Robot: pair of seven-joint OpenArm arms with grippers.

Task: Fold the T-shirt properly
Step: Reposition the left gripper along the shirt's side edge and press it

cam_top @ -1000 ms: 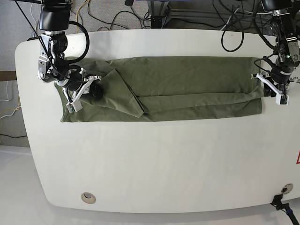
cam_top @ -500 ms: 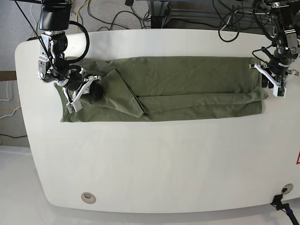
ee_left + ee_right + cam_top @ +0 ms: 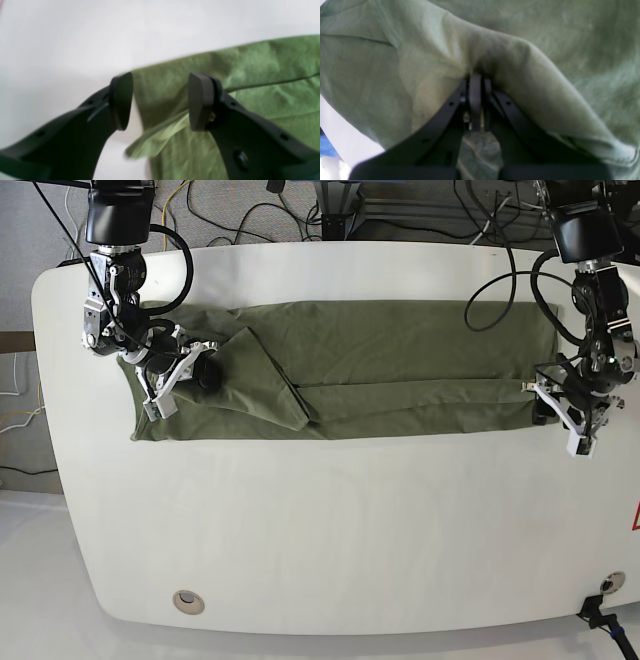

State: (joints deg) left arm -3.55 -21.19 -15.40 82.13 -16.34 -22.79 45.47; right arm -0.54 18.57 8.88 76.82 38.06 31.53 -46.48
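T-shirt (image 3: 400, 365) lies lengthwise across the table (image 3: 330, 530) (sleeve end at right pincer (image 3: 165, 385))

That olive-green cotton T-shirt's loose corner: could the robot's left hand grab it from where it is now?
Probably yes. The left hand stands open right over the olive-green cotton T-shirt's corner, and nothing blocks it.

Left wrist view was blurred; T-shirt (image 3: 250, 82) ran off the right and bottom edges. Right wrist view: right gripper (image 3: 476, 82) tips were buried in fabric, shirt cropped on top and right. Cables were cut off along the base view's top.
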